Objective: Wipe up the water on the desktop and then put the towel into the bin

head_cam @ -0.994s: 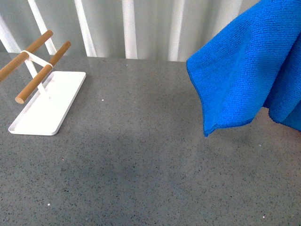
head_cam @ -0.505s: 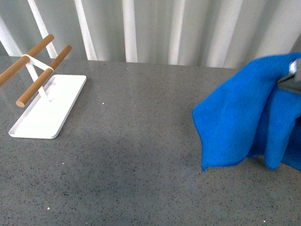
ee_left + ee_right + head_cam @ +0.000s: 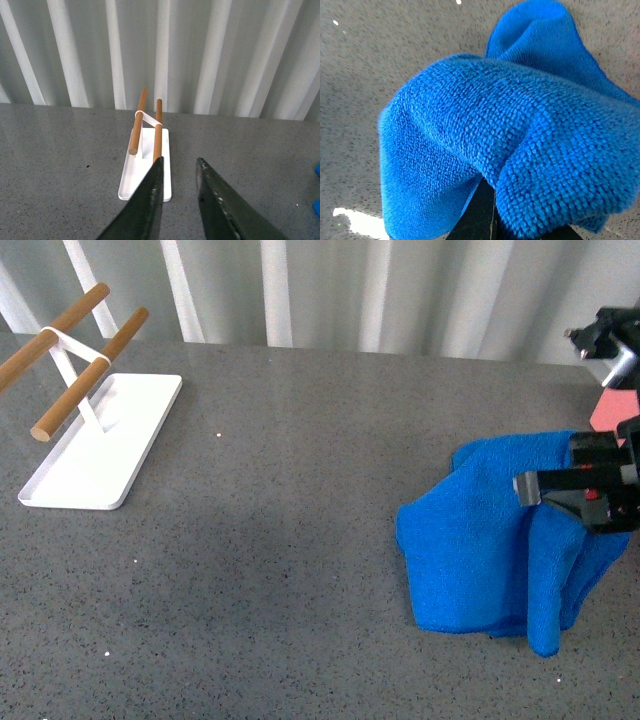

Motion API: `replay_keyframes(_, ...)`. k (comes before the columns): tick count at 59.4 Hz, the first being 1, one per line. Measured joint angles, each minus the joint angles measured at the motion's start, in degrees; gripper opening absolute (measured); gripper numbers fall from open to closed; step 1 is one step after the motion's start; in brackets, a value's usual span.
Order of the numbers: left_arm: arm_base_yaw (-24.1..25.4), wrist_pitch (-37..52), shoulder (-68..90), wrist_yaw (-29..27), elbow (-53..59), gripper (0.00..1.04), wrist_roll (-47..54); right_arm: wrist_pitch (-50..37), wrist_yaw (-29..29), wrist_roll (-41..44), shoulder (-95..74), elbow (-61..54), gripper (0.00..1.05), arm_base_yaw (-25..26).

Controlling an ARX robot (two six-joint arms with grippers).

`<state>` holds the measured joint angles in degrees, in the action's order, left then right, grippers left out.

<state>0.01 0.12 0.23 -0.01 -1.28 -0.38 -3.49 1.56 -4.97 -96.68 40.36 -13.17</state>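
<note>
Two sets of jaws: the right jaws are clamped on the bunched towel [image 3: 470, 540], which rests on the surface [image 3: 300, 570] at its right side; the left jaws stand apart, empty. Step judged: wiping. The next move calls for pressed, sweeping strokes.

Front: high, looking down across tabletop [image 3: 300, 570] toward ribbed wall [image 3: 400, 290]. Left wrist: low, sharing white tray [image 3: 132, 185]. Right wrist: close against towel [image 3: 495, 125].

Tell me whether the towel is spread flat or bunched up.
Bunched up: the towel sits in rumpled folds on the desktop, a hump pinched in the right hand.
</note>
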Motion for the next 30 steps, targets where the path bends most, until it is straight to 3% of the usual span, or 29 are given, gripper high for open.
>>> replay_keyframes(25,0.0,0.0,-0.04,0.0,0.0,0.94,0.0,-9.64,-8.39,-1.27,-19.65,2.25,0.03,-1.95)
replay_keyframes(30,0.0,0.0,-0.04,0.0,0.0,0.99,0.11,-9.75,-9.29,-0.81,-20.22,3.17,0.03,-1.68)
